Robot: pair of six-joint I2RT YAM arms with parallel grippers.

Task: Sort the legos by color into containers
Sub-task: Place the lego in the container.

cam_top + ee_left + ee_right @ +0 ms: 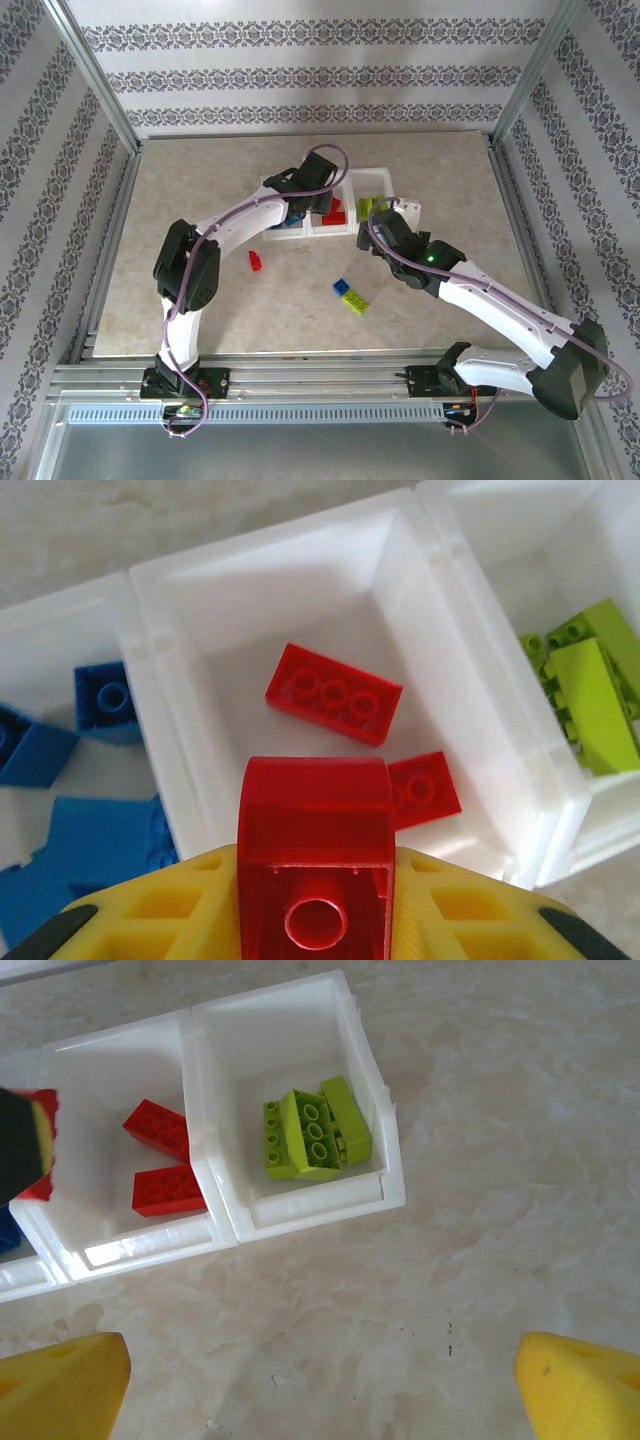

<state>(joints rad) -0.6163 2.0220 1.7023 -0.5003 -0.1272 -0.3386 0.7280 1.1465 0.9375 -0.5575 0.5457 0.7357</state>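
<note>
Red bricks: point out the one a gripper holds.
The red brick clamped in the left gripper above the middle bin; the rest lie loose.

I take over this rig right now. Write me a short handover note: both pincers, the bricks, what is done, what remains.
Left pincer: shut on a red brick, above the middle bin, which holds two red bricks.
Right pincer: open, empty, over the table near the right bin, which holds green bricks.
Left bin: blue bricks.
To do: release the held brick, then sort the loose red brick, blue brick and green brick on the table.
</note>
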